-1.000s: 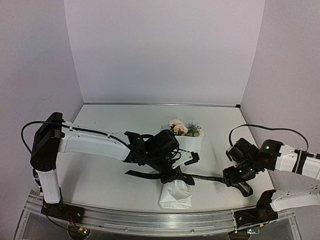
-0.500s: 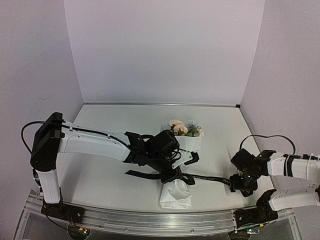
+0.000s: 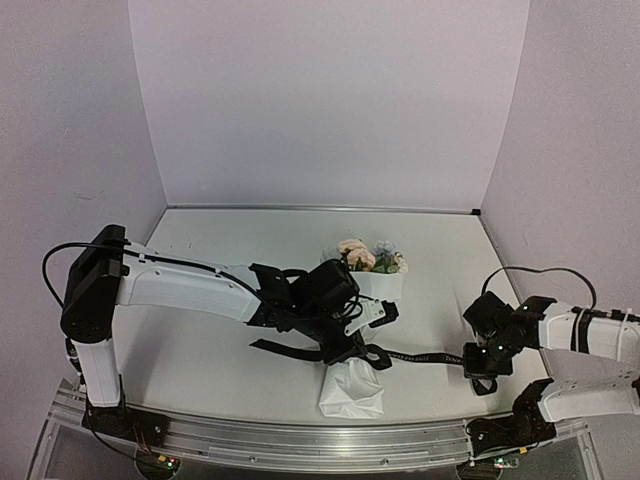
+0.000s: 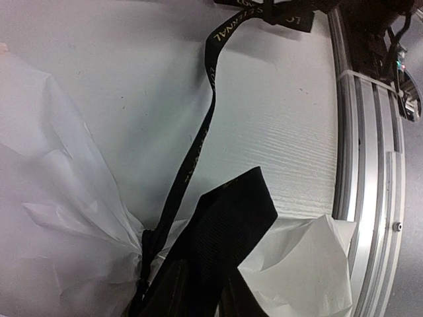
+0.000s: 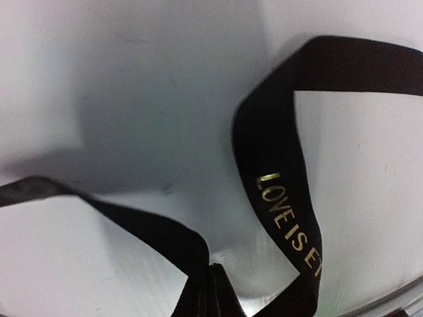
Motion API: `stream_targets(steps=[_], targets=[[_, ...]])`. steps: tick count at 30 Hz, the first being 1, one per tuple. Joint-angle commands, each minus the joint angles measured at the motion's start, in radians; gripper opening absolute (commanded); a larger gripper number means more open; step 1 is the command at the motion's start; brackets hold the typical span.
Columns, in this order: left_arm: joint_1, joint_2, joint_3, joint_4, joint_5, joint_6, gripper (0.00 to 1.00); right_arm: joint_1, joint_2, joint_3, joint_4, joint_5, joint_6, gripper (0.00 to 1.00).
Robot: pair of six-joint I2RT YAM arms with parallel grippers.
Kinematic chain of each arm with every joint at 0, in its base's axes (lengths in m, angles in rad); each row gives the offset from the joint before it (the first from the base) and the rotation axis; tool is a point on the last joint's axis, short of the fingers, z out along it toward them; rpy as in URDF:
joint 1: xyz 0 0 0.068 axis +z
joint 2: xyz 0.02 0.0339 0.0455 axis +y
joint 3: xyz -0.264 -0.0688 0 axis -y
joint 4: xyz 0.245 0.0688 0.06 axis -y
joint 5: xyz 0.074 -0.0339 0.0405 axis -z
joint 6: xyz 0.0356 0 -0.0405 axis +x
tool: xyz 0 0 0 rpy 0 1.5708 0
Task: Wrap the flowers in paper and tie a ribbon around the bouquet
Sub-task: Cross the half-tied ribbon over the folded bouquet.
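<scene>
At far left, a white-shelled left arm [image 3: 190,285], stretched rightward and low over the pale table top [image 3: 230,240]. At its end, the left gripper [image 3: 355,348], down on the pinched waist of the white crinkled paper cone bouquet [image 3: 352,395]. Cannot tell whether clenched or released: from the wrist camera, only a broad black woven strip [image 4: 225,224] rising from the bottom edge, fingers not made out.

In the middle, lying lengthwise on the table, the bouquet itself. Wide end pointed away from the arm bases, with peach-cream and pale blue blooms [image 3: 365,255] showing there. Crumpled narrow tail toward the silver aluminium rail [image 3: 300,437] at the near edge. Cinched around the waist, a long narrow black fabric ribbon [image 3: 420,357] with gold lettering, white paper flaring out on either side of the tie.

From the tie, rightward in one straight line to the right gripper [image 3: 478,358]. Clamped tight on the ribbon there. In the right wrist view, pinched at bottom centre, with one length looping up and right, "LOVE IS ET" legible on it, and the other trailing off left. Right arm [image 3: 590,335] folded low at far right.
</scene>
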Motion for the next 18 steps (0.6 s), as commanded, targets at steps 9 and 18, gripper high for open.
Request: stream_targets(steps=[9, 18], targets=[[-0.005, -0.050, -0.007, 0.119, 0.000, 0.005, 0.47, 0.055, 0.057, 0.415, -0.270, -0.307, -0.036, 0.00], [0.034, -0.127, -0.064, 0.185, 0.060, -0.023, 0.58, 0.169, 0.117, 0.605, -0.295, -0.408, -0.055, 0.00]])
